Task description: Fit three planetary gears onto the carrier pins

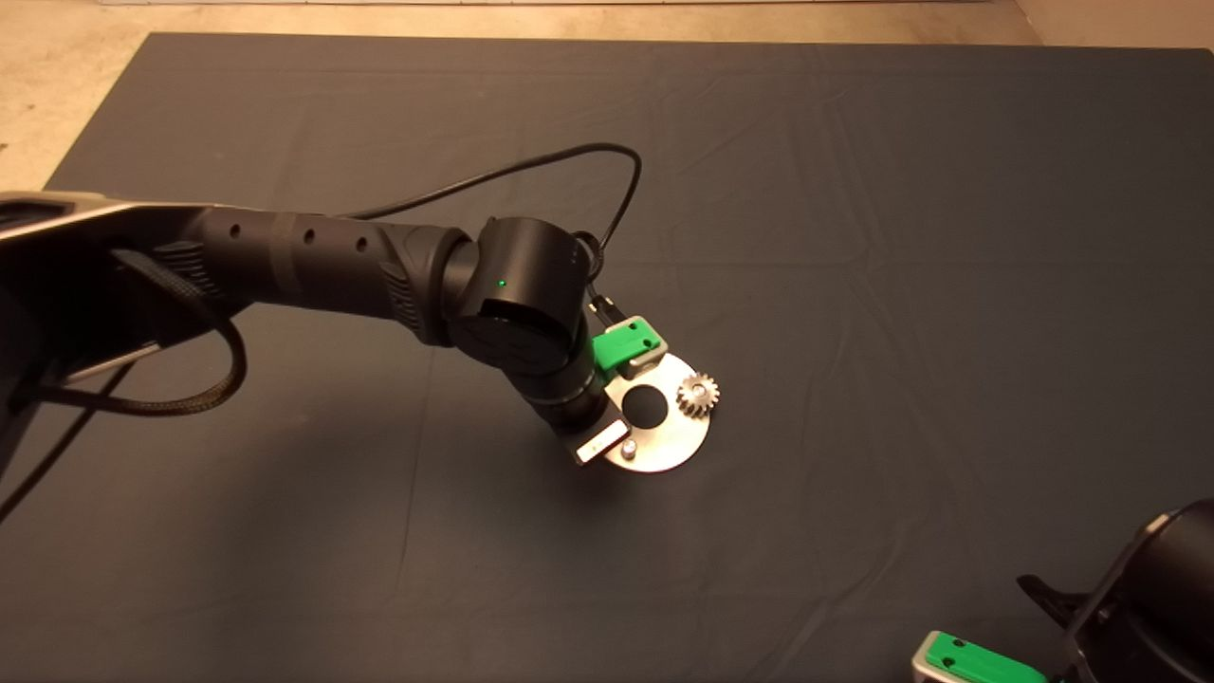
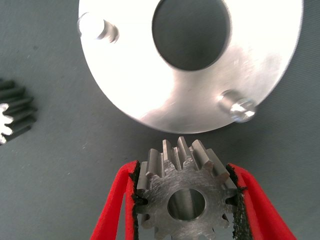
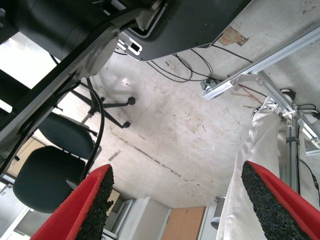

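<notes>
Three toothed steel gears: one on a disc [image 1: 664, 441] pin [image 1: 699, 387], one [image 2: 12, 117] on the mat, one [image 2: 186, 197] clamped in the left claw [image 2: 185, 200] beside the disc; right claw [image 3: 175, 200] parked, apart

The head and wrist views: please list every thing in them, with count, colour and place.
planetary gears: three, silvery; one on a pin at the disc's right, one in the left gripper, one lying on the mat.
disc: one, shiny metal, mid-mat.
carrier pins: two bare ones show.
mat: one, dark.
office chair: one, black, on the floor.
left gripper: at the disc's edge.
right gripper: open, parked lower right.
</notes>
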